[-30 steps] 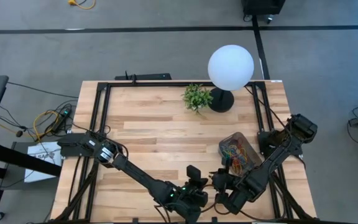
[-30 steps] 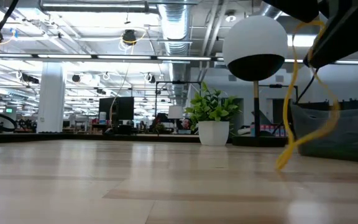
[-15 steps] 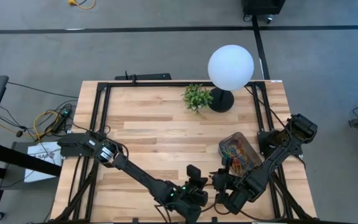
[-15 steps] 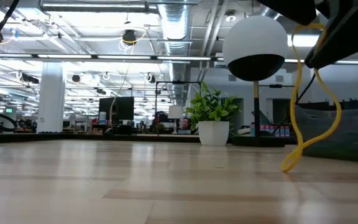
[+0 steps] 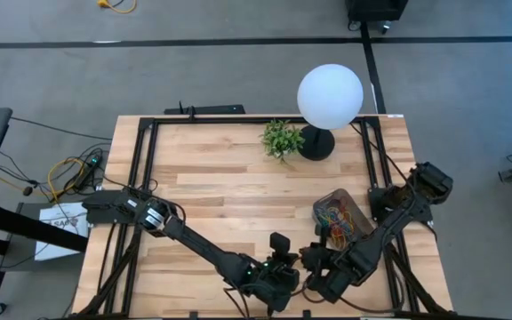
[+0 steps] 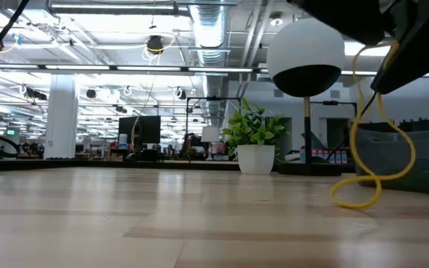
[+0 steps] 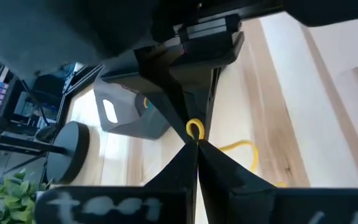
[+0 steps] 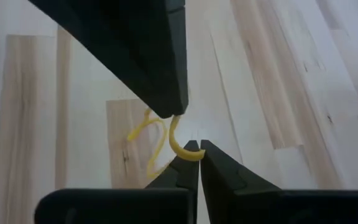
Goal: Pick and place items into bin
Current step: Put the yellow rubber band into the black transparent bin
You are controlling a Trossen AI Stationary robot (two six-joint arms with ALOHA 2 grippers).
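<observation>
A yellow rubber band [image 6: 363, 134] hangs near the table's front edge, between my two grippers, which meet tip to tip. My left gripper [image 5: 290, 283] comes from the left and is shut on it. My right gripper [image 5: 306, 283] comes from the right and is also shut on it. The band's lower end [image 6: 354, 198] lies curled on the wood. The dark grey bin [image 5: 340, 219] stands just beyond the grippers toward the right, with several coloured bands inside. My left gripper [image 7: 197, 148] pinches the yellow band between its two fingertips, and a small loop of it [image 7: 194, 129] pokes out past them. The fingers slant down from the table's left. The rest of the band hangs slack below. My right gripper [image 8: 197, 154] pinches a curved stretch of the band [image 8: 180, 148] at its fingertips, right beside the left gripper's fingers [image 8: 173, 102]. It slants down from the table's right. The band's free part [image 8: 146, 138] hangs slack down to the table.
A small green plant [image 5: 282, 139] in a white pot and a round lamp [image 5: 329, 96] on a black base [image 5: 316, 144] stand at the far edge. Bare wood spreads across the table's left and middle. The table's black frame rails [image 5: 142, 169] run along its sides.
The hanging yellow band has drifted a little toward the table's right and sunk. Its lower end, which only just reached the wood, now lies curled in a loop on the table. Both arms have stayed nearly in place.
</observation>
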